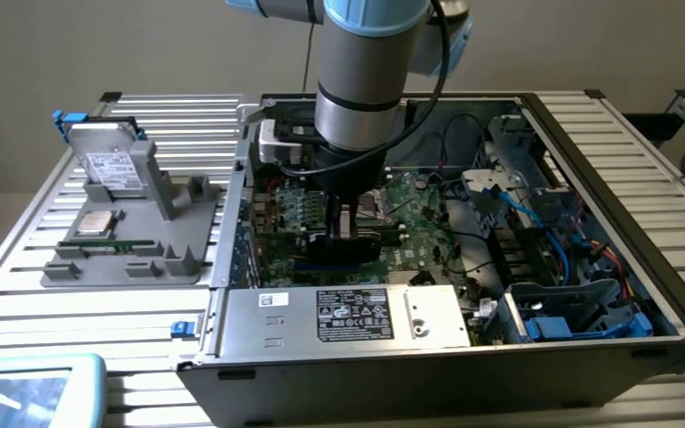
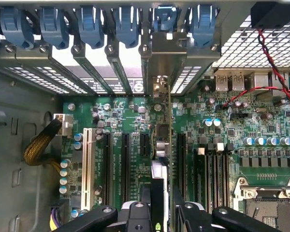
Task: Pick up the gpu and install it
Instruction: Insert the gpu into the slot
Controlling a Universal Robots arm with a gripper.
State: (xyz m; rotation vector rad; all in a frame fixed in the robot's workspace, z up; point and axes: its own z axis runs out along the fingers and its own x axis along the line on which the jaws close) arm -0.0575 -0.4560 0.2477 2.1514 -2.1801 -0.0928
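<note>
Slats of the desk (image 1: 33, 267) run under everything, and nearest to me on them sits the open computer case (image 1: 628, 178), lying on its side. Along its near wall lies the silver power supply (image 1: 355, 312) with a dark label. Just beyond it is the green motherboard (image 1: 426, 223), with blue cables (image 1: 557, 259) bunched toward the exterior view's right.

Over the middle of that board the gripper (image 1: 349, 223) points straight down, its two black fingers (image 2: 145, 203) pinched on the gpu (image 1: 340, 248). The card stands on its edge, in among the long black expansion slots (image 2: 124, 159). In the wrist view it shows edge-on (image 2: 159, 140), and its silver bracket reaches the far row of slot openings under the blue latches (image 2: 92, 24). I cannot tell whether it is seated in a slot.

On the exterior view's left, outside the case, a grey fixture (image 1: 188, 259) holds a memory stick (image 1: 104, 242) lying flat. Farther back on it a hard drive (image 1: 114, 165) stands upright.

Above the gripper the arm (image 1: 360, 80) rises nearly vertical: a silver wrist segment with a black band, then a pale blue joint, a black cable looping beside it.
</note>
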